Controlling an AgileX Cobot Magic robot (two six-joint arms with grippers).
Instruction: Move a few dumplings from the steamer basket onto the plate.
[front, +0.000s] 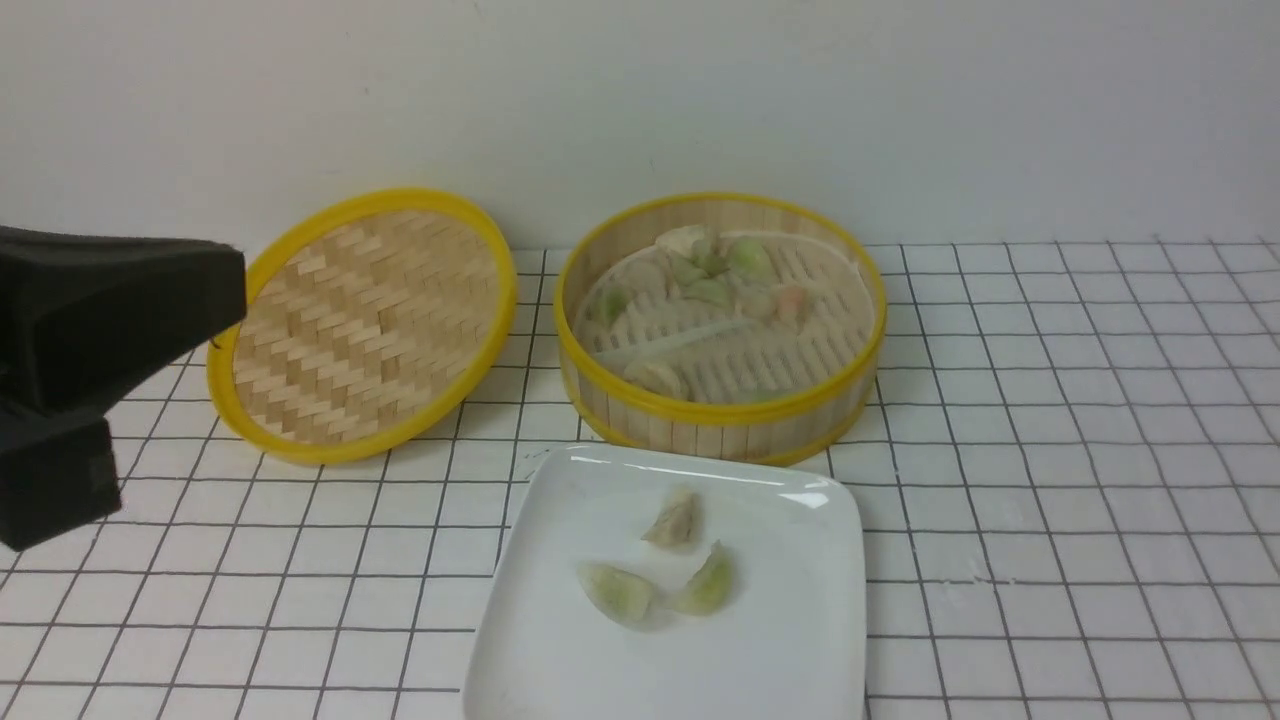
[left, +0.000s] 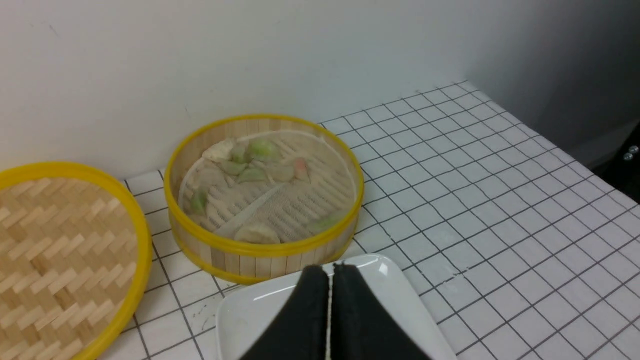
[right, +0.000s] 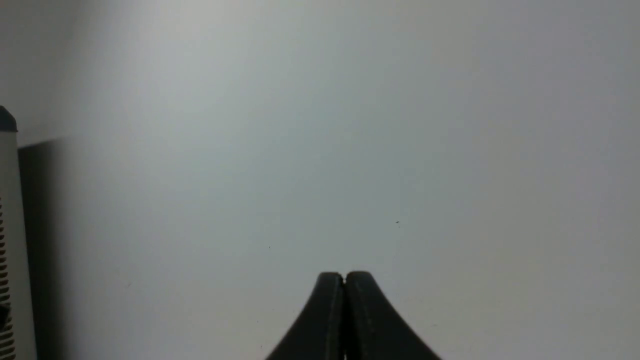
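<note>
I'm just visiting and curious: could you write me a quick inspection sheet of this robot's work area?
Surface: white tabletop with dark grid.
Job's things: steamer basket open, several dumplings inside; plate in front of it, holding three dumplings.
Clutter: woven lid, tilted, left of the basket.
Grippers: left gripper shut, empty; right gripper shut, empty.
Cables: nothing seen.
Surroundings: plain pale wall behind.

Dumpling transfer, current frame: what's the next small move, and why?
Probably just ease the left gripper back to rest and stop. Three dumplings already lie on the plate, which fits "a few"; others sit in the basket. The left gripper and the right gripper both have jaws shut and empty, so nothing is left to release.
</note>
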